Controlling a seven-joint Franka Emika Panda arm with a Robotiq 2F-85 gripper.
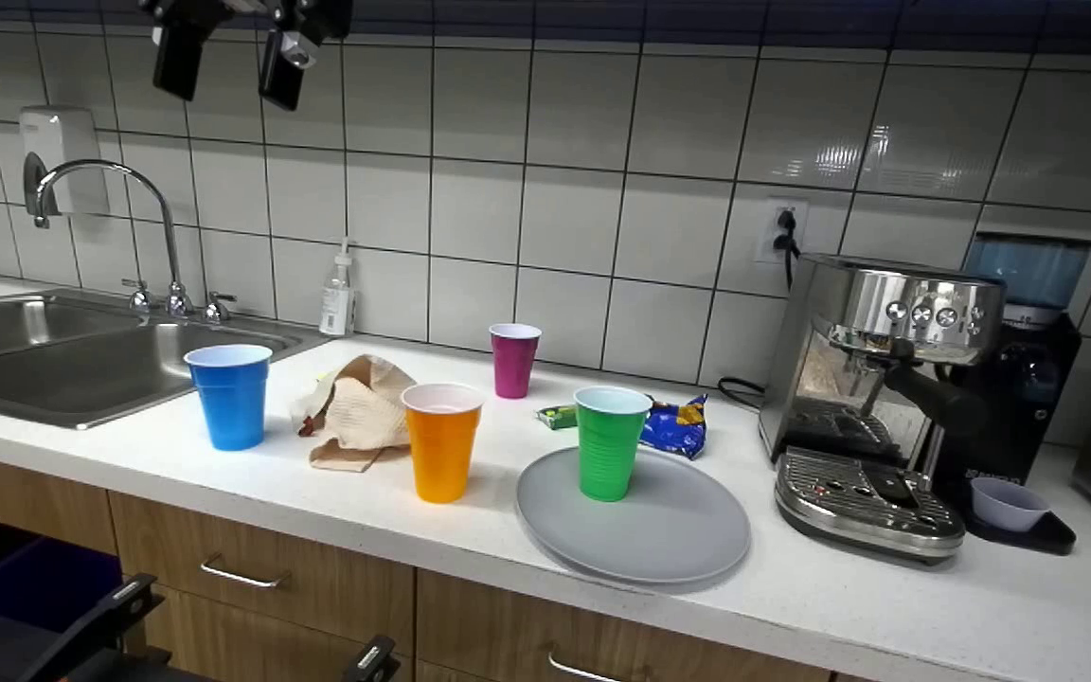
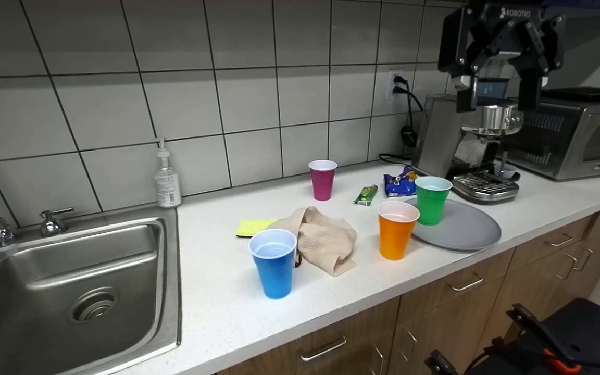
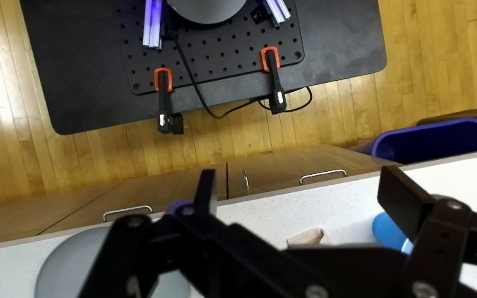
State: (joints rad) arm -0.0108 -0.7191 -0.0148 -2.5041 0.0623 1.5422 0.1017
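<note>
My gripper [image 1: 228, 90] is open and empty, high above the counter; its fingers stand apart in both exterior views [image 2: 497, 107] and in the wrist view [image 3: 299, 182]. It touches nothing. On the counter stand a blue cup [image 2: 273, 271], an orange cup [image 1: 441, 450] and a magenta cup [image 1: 513, 365], all upright. A green cup [image 1: 610, 450] stands upright on a grey round plate [image 1: 640, 549]. A crumpled beige cloth [image 2: 326, 242] lies between the blue and orange cups. In the wrist view the cloth [image 3: 304, 237] and blue cup [image 3: 387, 231] are partly hidden by the gripper.
A steel sink [image 2: 170, 291] with a faucet [image 1: 167, 218] and a pump bottle [image 2: 167, 179] lie to one side. A coffee machine [image 1: 886, 398] and microwave [image 2: 581, 135] stand opposite. A blue snack bag [image 1: 673, 428], green packet [image 2: 366, 195] and yellow sponge [image 2: 253, 227] lie on the counter.
</note>
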